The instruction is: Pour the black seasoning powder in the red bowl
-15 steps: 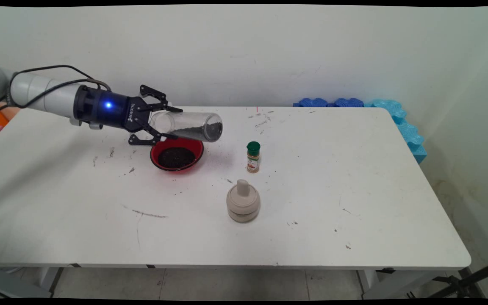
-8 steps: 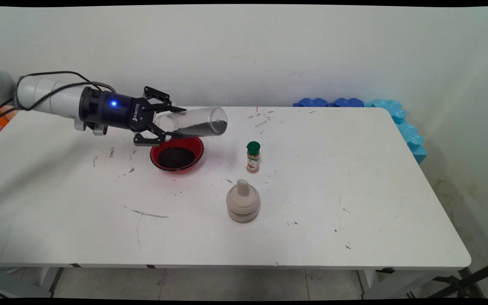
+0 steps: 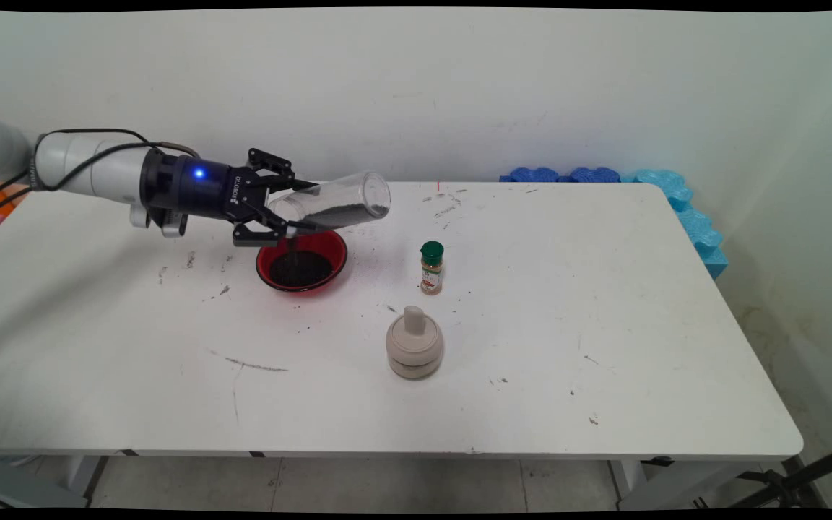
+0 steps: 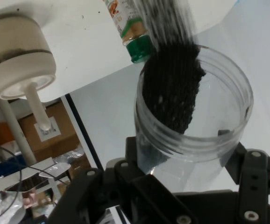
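My gripper (image 3: 295, 208) is shut on a clear plastic jar (image 3: 336, 202) near its mouth, holding it almost sideways just above a red bowl (image 3: 335, 253). The jar's closed end is tipped up to the right. Dark grains (image 3: 347, 214) lie along its lower wall, and a thin stream (image 3: 291, 247) falls from the mouth into the bowl, which holds a dark heap (image 3: 300, 268). In the hand view the jar (image 4: 219, 140) fills the middle between the fingers (image 4: 252, 172), with grains (image 4: 172, 93) sliding inside it.
A small spice bottle with a green cap (image 3: 431, 268) stands right of the bowl. A beige round lidded pot (image 3: 414, 346) sits nearer the front. Blue foam pieces (image 3: 676, 195) lie at the table's far right corner. Dark specks dot the table (image 3: 604, 303).
The jar's closed end has tipped upward and the hand shifted slightly right. The grains slid from the closed end toward the mouth and now spill into the bowl.
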